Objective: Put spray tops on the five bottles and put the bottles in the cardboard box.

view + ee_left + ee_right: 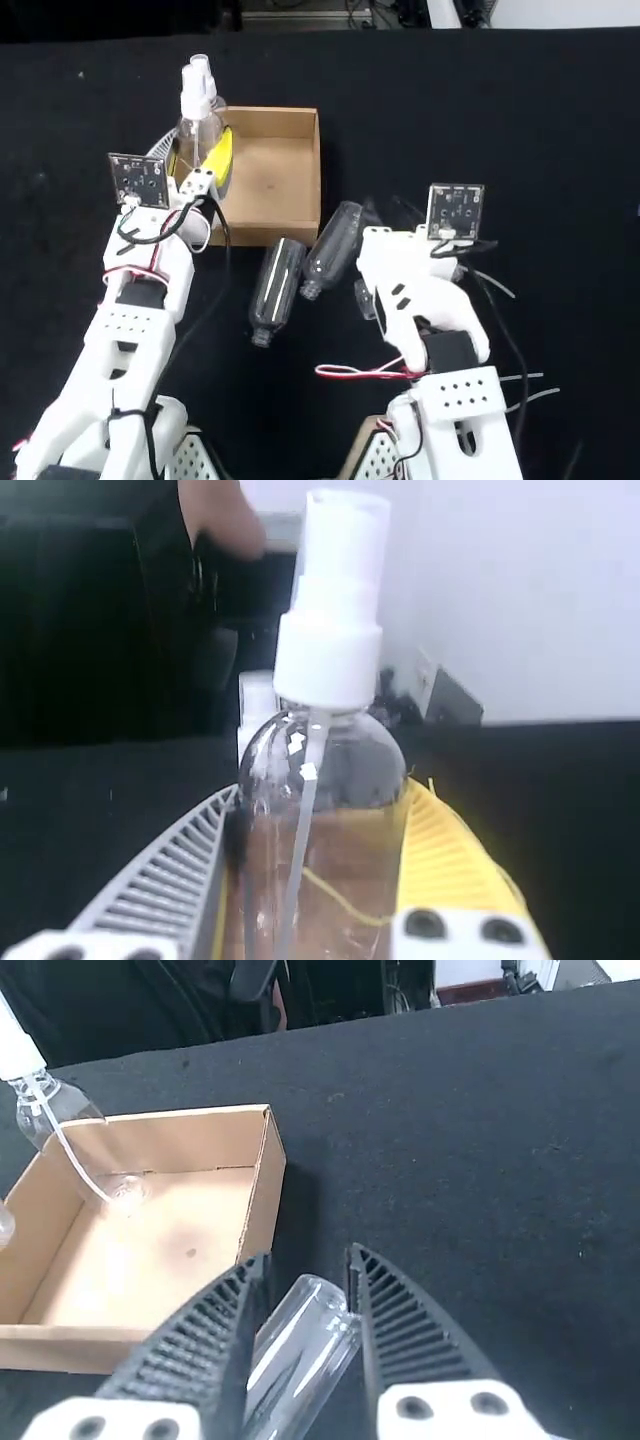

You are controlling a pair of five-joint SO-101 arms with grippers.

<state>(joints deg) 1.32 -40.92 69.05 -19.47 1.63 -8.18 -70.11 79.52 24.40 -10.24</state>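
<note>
Spray bottle [200, 135], clear, upright, white spray top [197, 95] on. We place it at the far-left corner of the cardboard box [318, 170]. In the right wrist view its dip tube runs down to a base that looks inside the box walls [262, 1190]. We cannot tell if the base rests on the box floor.

Left gripper [200, 155] is clamped on this bottle. In the left wrist view the grey finger and the yellow finger [445, 850] press its sides below the shoulder [322, 795].

Second spray bottle [255, 695] is just behind the first, top on. In the high view its white top [200, 68] shows just beyond the held one.

Uncapped bottle [335, 245] lies on the black tabletop [520, 130] just off the box's near-right corner, base toward the box, open neck toward the arms' edge. Right gripper [362, 215] has its two black ribbed fingers part open above the base end [307, 1260], not gripping it.

Other uncapped bottle [277, 290] lies beside it on the left, along the box's near wall, neck toward the arms' edge, no gripper on it. The two lie close, necks angled slightly toward each other.

Box sits toward the tabletop's far edge, left of centre.
</note>
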